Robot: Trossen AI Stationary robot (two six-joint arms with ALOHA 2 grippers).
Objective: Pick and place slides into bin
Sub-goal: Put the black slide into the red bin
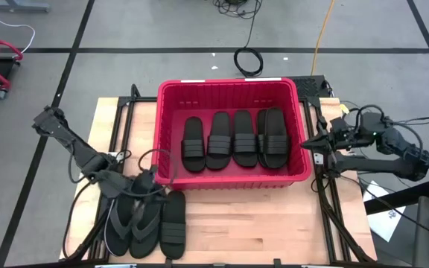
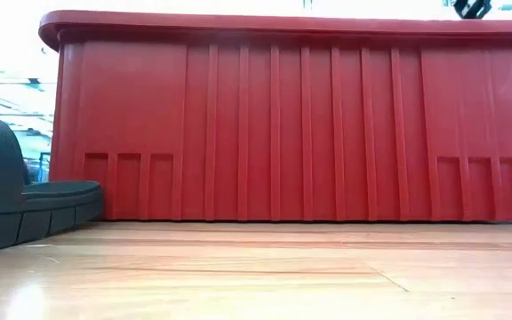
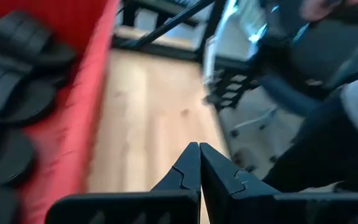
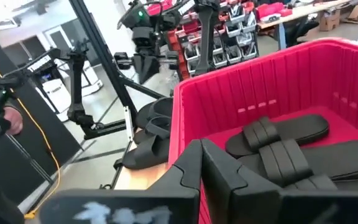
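Filling the table's centre, the red ribbed bin (image 1: 171,134) is seen already holding the wide-strapped black slides (image 1: 233,139), laid flat, side by side, with one pair apparently stacked at the 3 o'clock end. Three more lie on the wooden table (image 1: 274,223) at the bin's 7 o'clock: two thong flip-flops (image 1: 132,223) and one ribbed-strap slide (image 1: 173,225). The left gripper (image 1: 149,179) is moving high above the flip-flops, fingers pressed shut and holding nothing. The right gripper (image 1: 309,143) is moving at the bin's 3 o'clock rim, likewise closed and empty. A descent with shut fingers could merely shove a flip-flop (thin, flexible rubber) off the table edge; a thong strap could also be pinched poorly and slip.
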